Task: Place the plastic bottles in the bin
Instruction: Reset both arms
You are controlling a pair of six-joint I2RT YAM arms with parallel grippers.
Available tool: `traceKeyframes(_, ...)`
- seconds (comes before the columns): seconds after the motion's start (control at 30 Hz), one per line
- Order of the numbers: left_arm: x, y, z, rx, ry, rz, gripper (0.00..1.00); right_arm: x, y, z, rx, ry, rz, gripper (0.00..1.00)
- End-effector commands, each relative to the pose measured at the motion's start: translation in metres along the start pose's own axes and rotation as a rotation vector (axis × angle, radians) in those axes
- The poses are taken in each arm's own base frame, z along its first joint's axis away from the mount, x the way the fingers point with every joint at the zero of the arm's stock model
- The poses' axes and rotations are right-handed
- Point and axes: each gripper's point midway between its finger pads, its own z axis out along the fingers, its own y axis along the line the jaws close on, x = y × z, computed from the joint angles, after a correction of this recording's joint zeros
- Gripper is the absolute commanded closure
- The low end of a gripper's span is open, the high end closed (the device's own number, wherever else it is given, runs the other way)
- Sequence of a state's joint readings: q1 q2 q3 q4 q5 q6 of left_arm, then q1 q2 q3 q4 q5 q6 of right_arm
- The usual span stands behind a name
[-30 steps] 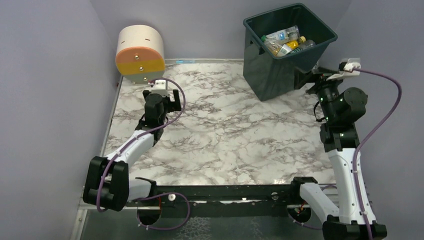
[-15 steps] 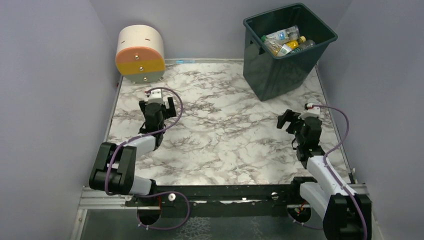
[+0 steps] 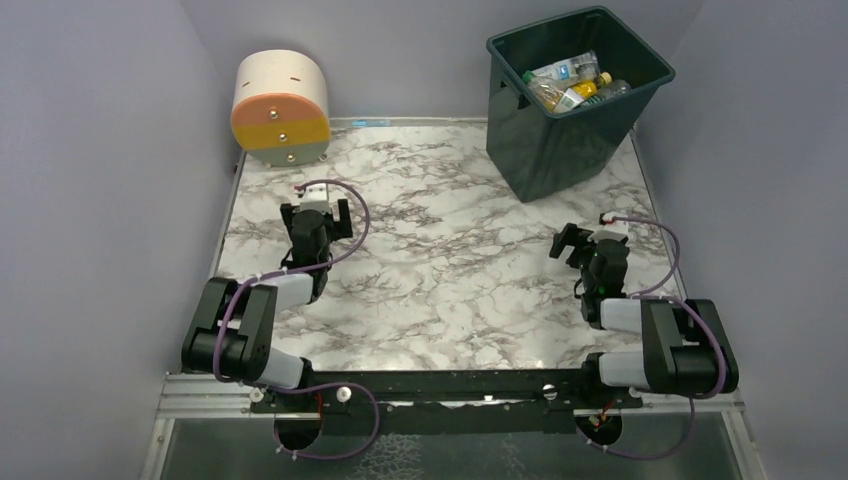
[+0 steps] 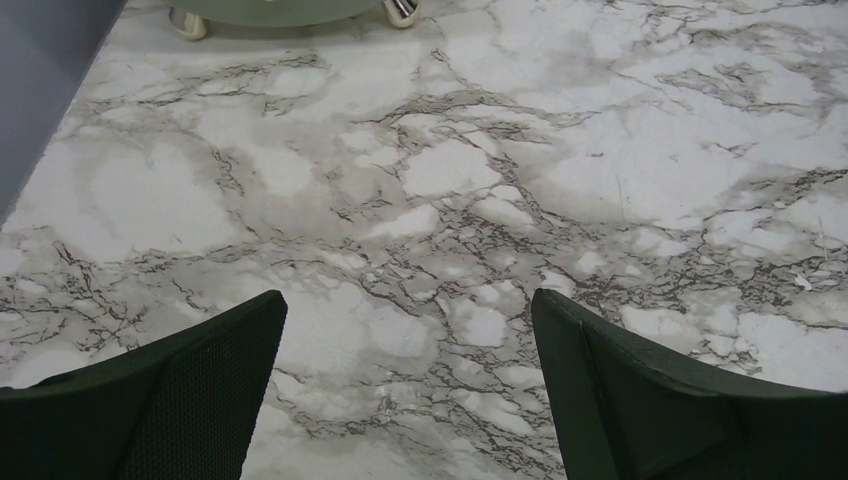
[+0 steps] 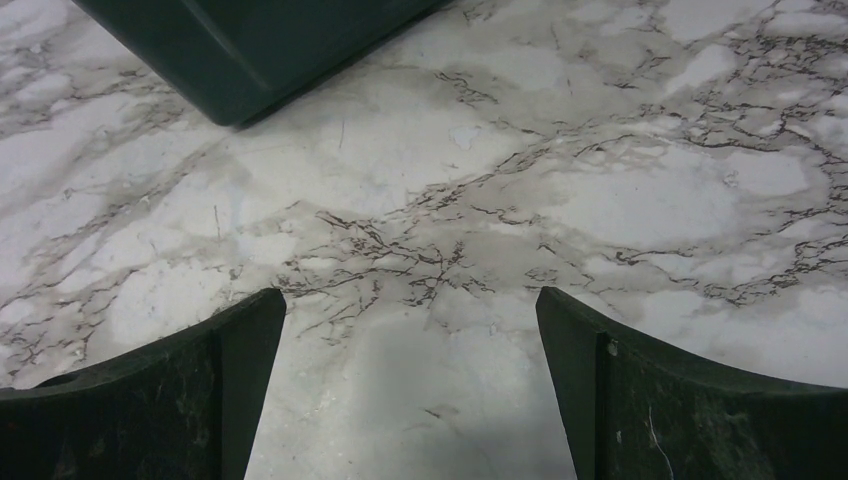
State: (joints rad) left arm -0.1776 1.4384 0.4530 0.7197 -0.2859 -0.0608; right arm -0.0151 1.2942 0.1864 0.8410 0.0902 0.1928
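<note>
Several clear plastic bottles (image 3: 570,82) with coloured labels and caps lie heaped inside the dark teal bin (image 3: 545,150) at the far right of the marble table. No bottle shows on the tabletop. My left gripper (image 3: 315,212) stands open and empty low over the left side of the table; the left wrist view shows only bare marble between its jaws (image 4: 405,310). My right gripper (image 3: 590,245) is open and empty over the right side, short of the bin. In the right wrist view its jaws (image 5: 410,300) frame bare marble, with the bin's lower corner (image 5: 250,40) ahead on the left.
A round cream, orange and yellow drum (image 3: 280,107) lies at the far left corner; its lower edge (image 4: 280,10) shows at the top of the left wrist view. Grey walls close in the left, back and right sides. Both arms are folded back near their bases.
The right arm has dropped away from the bin's side and folded back toward the near edge. The left arm has drawn back slightly. Both grippers have stayed open.
</note>
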Motion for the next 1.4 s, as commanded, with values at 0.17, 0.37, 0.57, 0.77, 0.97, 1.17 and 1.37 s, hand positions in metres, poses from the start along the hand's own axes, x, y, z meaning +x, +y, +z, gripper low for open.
traceKeyframes(0.17, 0.018, 0.012, -0.005, -0.063, -0.032, 0.071, 0.01, -0.032, 0.02, 0.026, -0.063, -0.155, -0.06, 0.01)
traceKeyframes(0.37, 0.018, 0.013, 0.005, -0.083, -0.02, 0.103, 0.01, -0.032, 0.026, 0.025, -0.09, -0.158, -0.076, 0.01)
traceKeyframes(0.57, 0.015, 0.02, 0.006, -0.115, -0.038, 0.124, 0.01, -0.026, 0.044, 0.021, -0.189, -0.174, -0.144, 0.01)
traceKeyframes(0.77, 0.012, 0.03, 0.002, -0.138, -0.124, 0.107, 0.01, -0.016, 0.054, 0.029, -0.225, -0.143, -0.179, 0.0)
traceKeyframes(0.97, 0.013, 0.032, -0.001, -0.13, -0.131, 0.081, 0.01, -0.008, 0.075, 0.02, -0.339, -0.157, -0.259, 0.01)
traceKeyframes(1.17, 0.018, 0.038, -0.021, -0.143, -0.214, 0.059, 0.01, -0.009, 0.073, 0.024, -0.319, -0.149, -0.252, 0.01)
traceKeyframes(1.37, 0.018, 0.038, -0.009, -0.154, -0.182, 0.061, 0.01, -0.008, 0.067, 0.03, -0.279, -0.134, -0.235, 0.01)
